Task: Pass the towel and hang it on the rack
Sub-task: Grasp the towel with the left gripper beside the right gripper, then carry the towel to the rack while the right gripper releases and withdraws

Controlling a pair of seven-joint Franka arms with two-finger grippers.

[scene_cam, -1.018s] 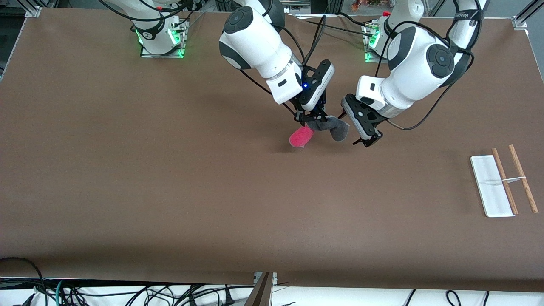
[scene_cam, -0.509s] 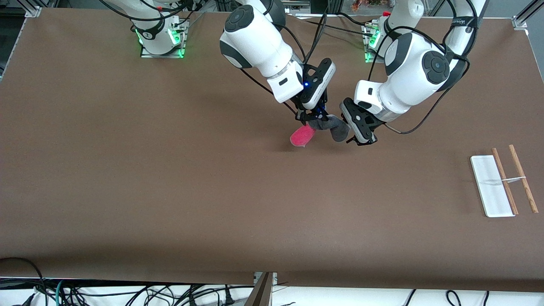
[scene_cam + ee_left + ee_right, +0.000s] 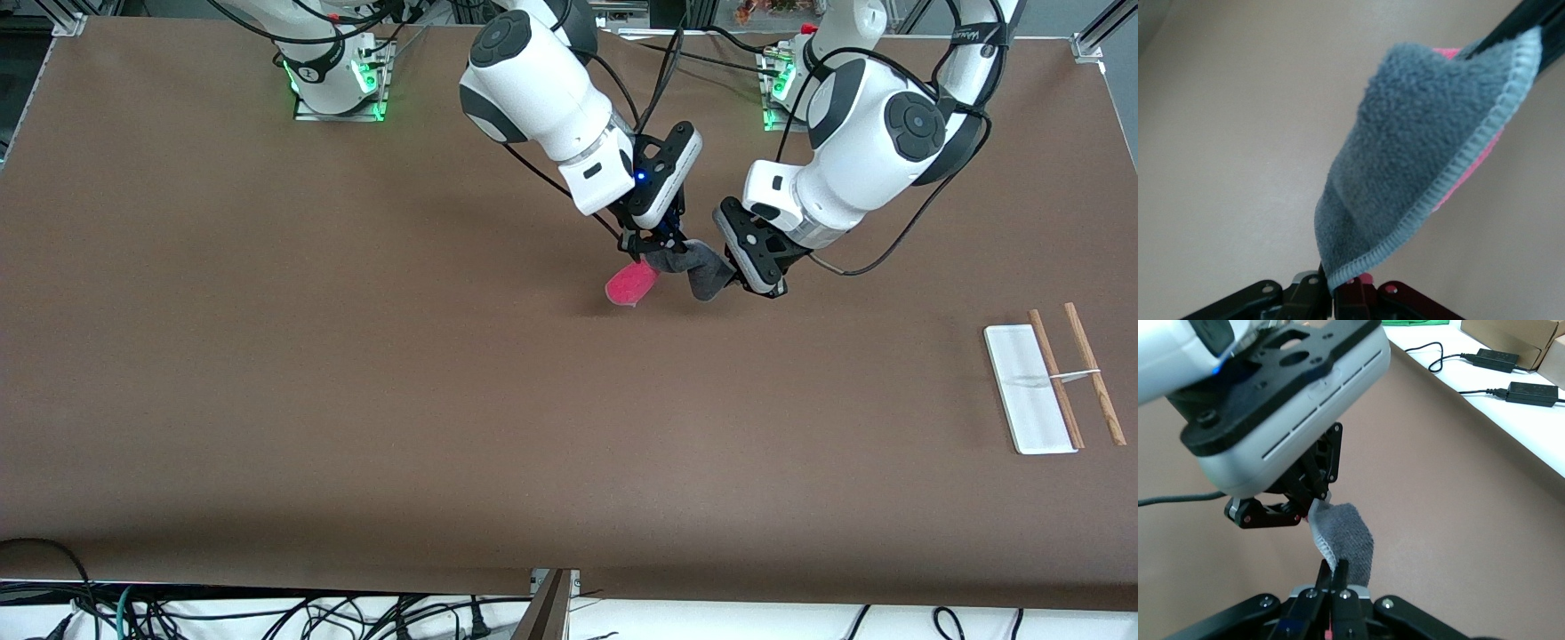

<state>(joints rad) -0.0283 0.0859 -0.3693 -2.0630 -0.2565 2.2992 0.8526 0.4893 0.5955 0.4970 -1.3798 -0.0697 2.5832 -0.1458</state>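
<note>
1. Brown tabletop (image 3: 356,400) fills the front view, with the two arm bases along its upper edge and cables below its lower edge.
2. Both arms reach in over the middle of the tabletop, and their end effectors meet at one small cloth held in the air.
3. That cloth is the towel (image 3: 689,267): fluffy, dark grey on one face, pink-red on the other, with thin pale edging. It hangs stretched between the two end effectors, and a pink-red flap droops below it on the right arm's side.
4. In the front view, the right end effector (image 3: 656,246) is clamped on the towel's upper corner, fingers closed on the cloth.
5. In the front view, the left end effector (image 3: 731,283) is closed on the towel's lower grey corner. The left wrist view shows its fingers pinched tight on the edging at the corner (image 3: 1338,283).
6. In the right wrist view, the grey cloth (image 3: 1348,543) runs from the right arm's closed fingers across to the left end effector.
7. The rack (image 3: 1053,380) stands near the left arm's end of the tabletop, well apart from the towel: a flat white base with two thin wooden rods beside it, joined by a short metal crosspiece.
</note>
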